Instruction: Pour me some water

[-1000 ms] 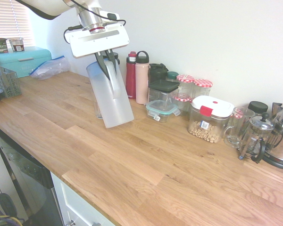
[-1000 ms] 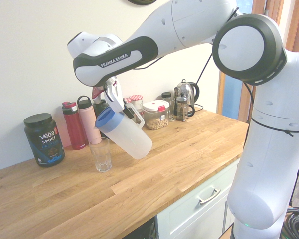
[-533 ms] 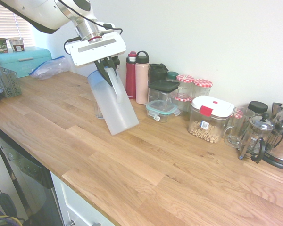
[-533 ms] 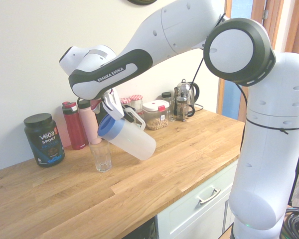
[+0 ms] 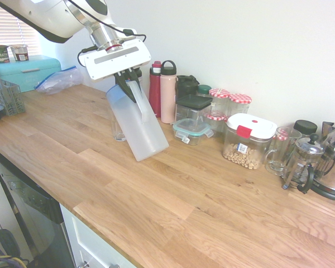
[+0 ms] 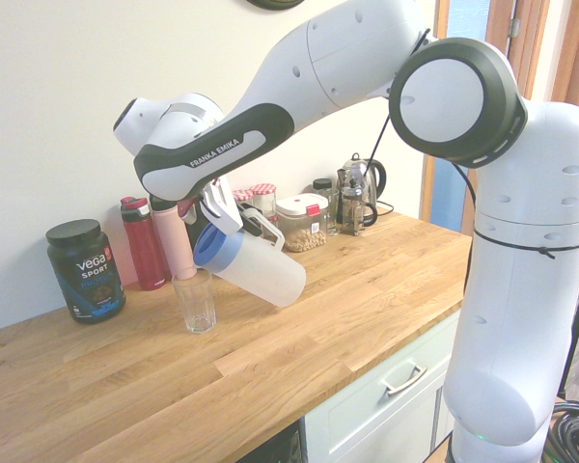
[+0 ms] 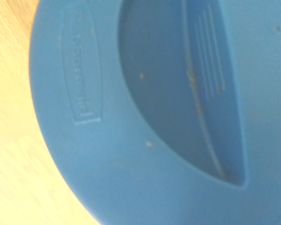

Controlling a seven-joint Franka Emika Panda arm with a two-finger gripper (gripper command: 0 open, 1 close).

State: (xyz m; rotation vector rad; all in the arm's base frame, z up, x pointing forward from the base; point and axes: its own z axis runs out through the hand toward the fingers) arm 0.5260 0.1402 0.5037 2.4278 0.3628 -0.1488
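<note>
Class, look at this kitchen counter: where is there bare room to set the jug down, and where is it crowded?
Free: the wide wooden countertop between its front edge and the row of containers. Crowded: along the wall, from the red bottle past the chickpea container to the French press; also around the glass.

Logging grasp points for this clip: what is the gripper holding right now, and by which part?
The gripper is shut on the handle of the frosted jug, just below its blue lid, with the jug tilted over the glass.
</note>
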